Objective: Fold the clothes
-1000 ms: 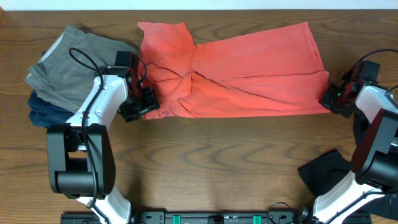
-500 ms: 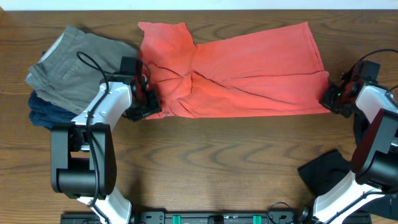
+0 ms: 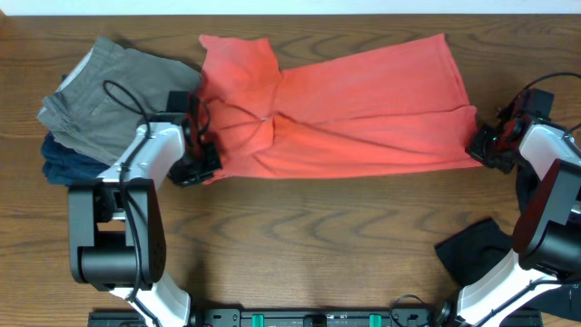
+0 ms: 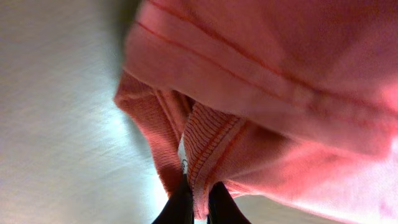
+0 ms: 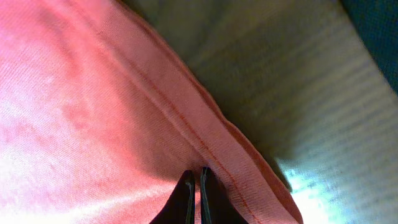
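Note:
A coral-red T-shirt [image 3: 345, 109] lies spread across the middle of the wooden table, one of the clothes, with creases near its left side. My left gripper [image 3: 201, 163] is shut on the shirt's lower left corner; in the left wrist view its black fingertips [image 4: 181, 202] pinch the ribbed collar edge [image 4: 205, 149]. My right gripper [image 3: 479, 145] is shut on the shirt's right hem; in the right wrist view its gripper [image 5: 194, 186] clamps the stitched hem [image 5: 205, 134]. No lettering shows.
A grey-khaki garment [image 3: 109, 91] lies at the left on top of a navy one [image 3: 65, 163]. A black object [image 3: 477, 250] sits at the front right near the right arm's base. Bare wood [image 3: 318, 236] runs along the front.
My left gripper closed on the shirt's left corner and pulled it slightly left and forward, stretching the cloth flatter. The right gripper held its grip without moving.

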